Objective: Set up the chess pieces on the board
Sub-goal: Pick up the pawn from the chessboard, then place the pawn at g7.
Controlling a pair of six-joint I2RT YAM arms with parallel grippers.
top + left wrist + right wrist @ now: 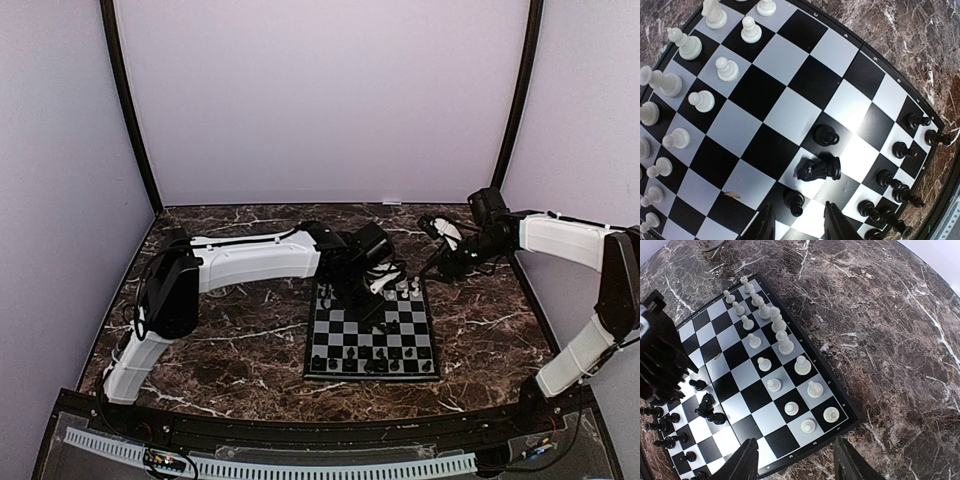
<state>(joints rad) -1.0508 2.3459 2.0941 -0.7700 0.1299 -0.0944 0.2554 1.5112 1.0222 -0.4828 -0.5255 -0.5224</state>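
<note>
The board [345,337] lies on the marbled table right of centre. White chess pieces [775,347] stand in two rows along one side, also seen in the left wrist view [705,100]. Black pieces [895,192] stand crowded along the opposite side. A black knight [821,168] lies on its side on the board, with a black pawn [826,135] beyond it and another [794,201] nearer. My left gripper [800,226] is open and empty just above that nearer pawn; from above it [377,312] hangs over the board. My right gripper [797,462] is open and empty over the board's corner by the white pieces.
My left gripper's black body [660,365] hangs over the black side of the board. A pale object's base [710,244] shows at the far edge of the right wrist view. A small brown fleck [731,195] lies on one square. Purple walls enclose the table.
</note>
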